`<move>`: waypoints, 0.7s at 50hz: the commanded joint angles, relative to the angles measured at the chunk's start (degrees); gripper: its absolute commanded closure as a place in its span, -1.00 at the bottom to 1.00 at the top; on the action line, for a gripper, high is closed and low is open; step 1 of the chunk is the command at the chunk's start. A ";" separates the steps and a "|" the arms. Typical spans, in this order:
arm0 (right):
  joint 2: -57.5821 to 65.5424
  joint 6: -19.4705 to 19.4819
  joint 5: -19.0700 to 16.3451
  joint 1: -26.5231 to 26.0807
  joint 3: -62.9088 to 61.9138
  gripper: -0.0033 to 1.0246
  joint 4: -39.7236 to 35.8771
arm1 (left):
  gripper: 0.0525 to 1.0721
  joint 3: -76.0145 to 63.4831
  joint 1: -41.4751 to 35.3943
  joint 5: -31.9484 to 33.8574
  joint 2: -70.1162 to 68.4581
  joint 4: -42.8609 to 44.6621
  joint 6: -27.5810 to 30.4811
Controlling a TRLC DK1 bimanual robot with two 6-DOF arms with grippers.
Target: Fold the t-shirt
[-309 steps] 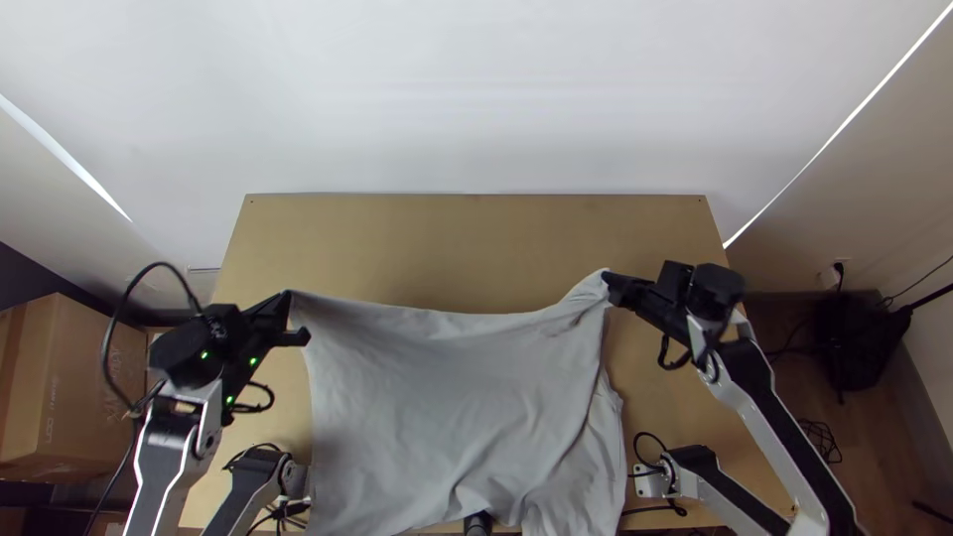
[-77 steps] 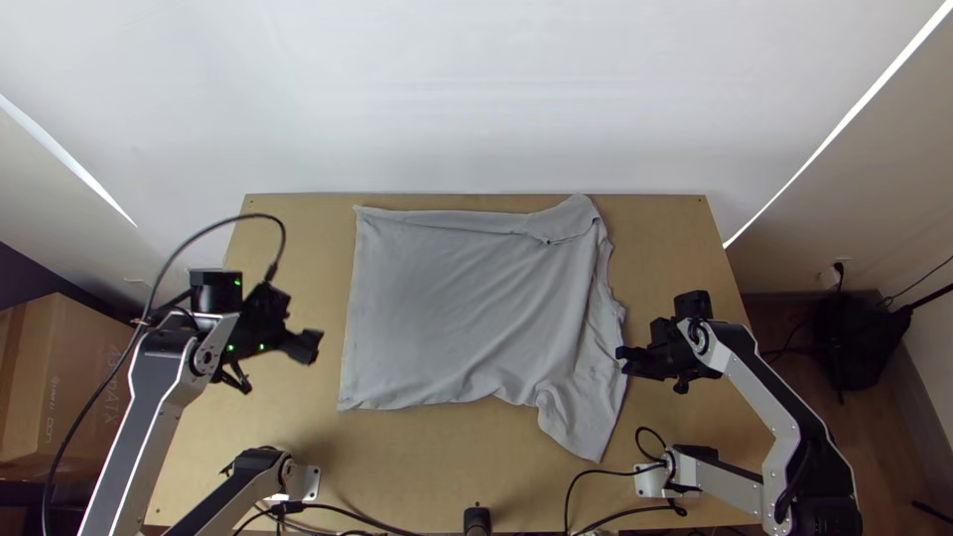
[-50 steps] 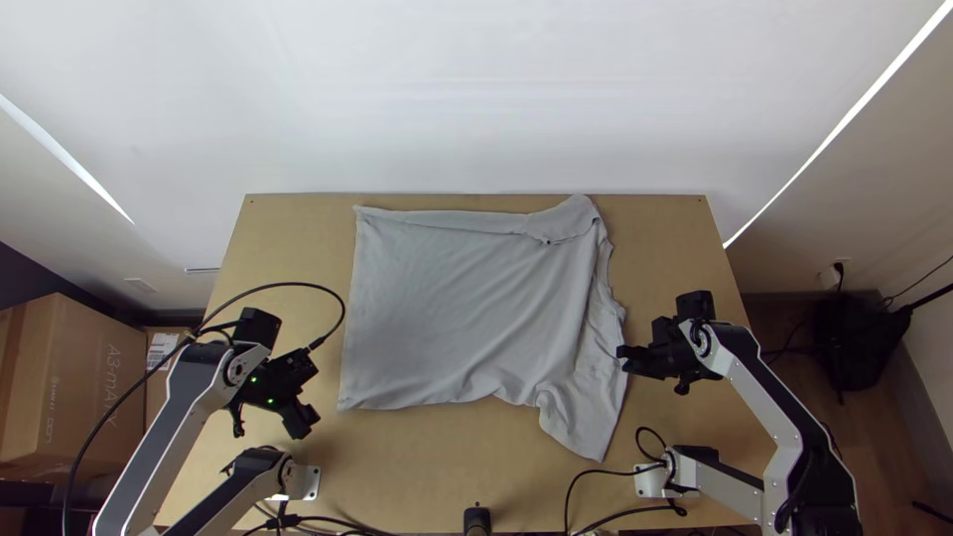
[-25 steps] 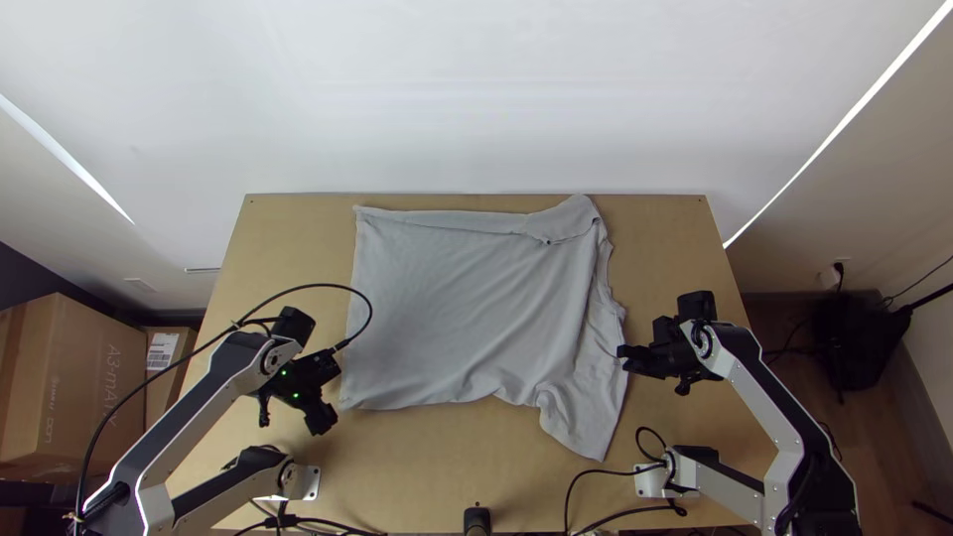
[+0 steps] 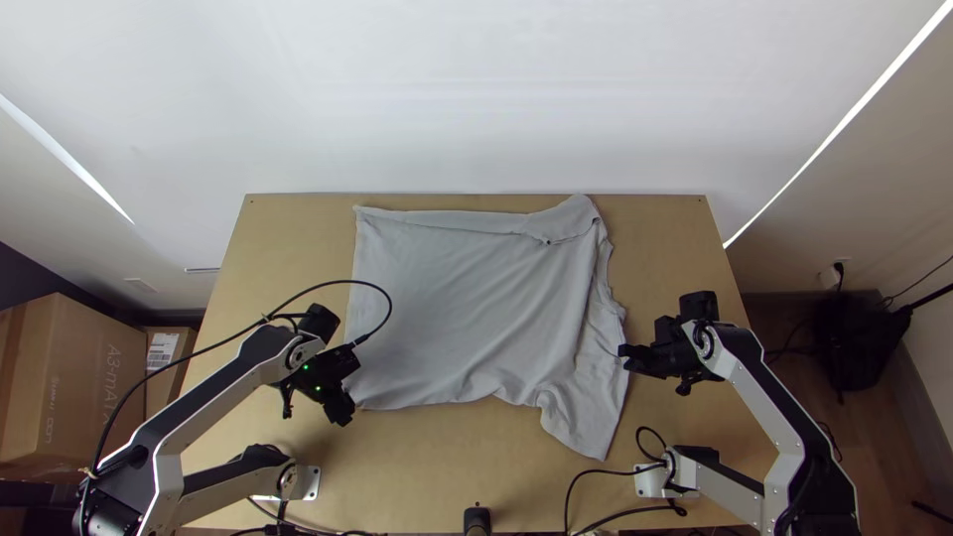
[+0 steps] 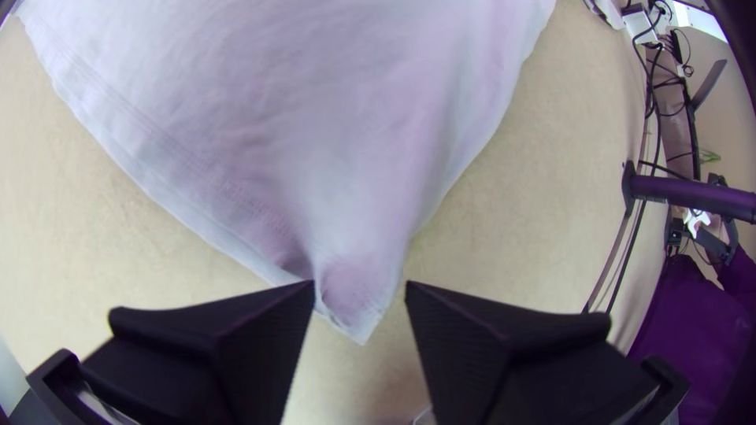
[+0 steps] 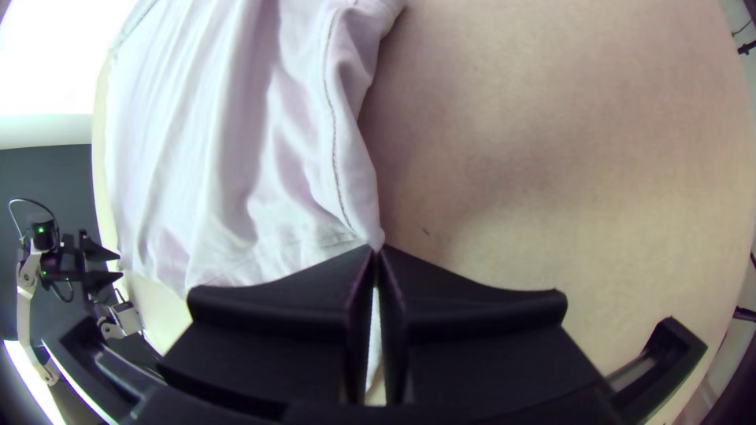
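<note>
"So, from the top view, what could go wrong?"

"The left tool (image 5: pixel 342 413) is by the 8 o'clock corner of the t-shirt (image 5: pixel 467 308), the right tool (image 5: pixel 627 358) at its edge, between 3 and 4 o'clock. If they lifted unevenly, the loose part at 5 o'clock would probably drag and the fold come out crooked."

"And how does it look?"

"Pale grey, spread over the middle of the tabletop (image 5: pixel 427 476), mostly flat, with soft creases toward 5 o'clock. A flap at 1 o'clock is turned over on itself."

"Left wrist view?"

"Its two fingers are spread, with a corner lying between them. That corner is narrow, so closing off-centre might catch just a sliver. It tapers to a point, with a hem along one side."

"Right wrist view?"

"Those fingers are pressed together on a bit of the t-shirt's edge, where a seam runs in. I'd call that a small pinch; a brisk pull could make it slip. Long, shallow folds run through the fabric beside it."
</note>
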 commanded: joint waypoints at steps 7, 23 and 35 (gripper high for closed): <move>-0.77 1.24 0.56 -1.25 -0.05 0.95 0.18 | 0.95 -0.89 2.45 1.35 1.34 -0.12 0.61; -0.24 0.71 0.92 -7.14 4.17 0.95 0.27 | 0.95 5.43 16.60 1.87 -0.24 0.76 3.42; -4.02 0.18 0.39 -9.08 6.28 0.95 1.94 | 0.95 10.71 19.50 1.61 -2.79 7.44 -4.49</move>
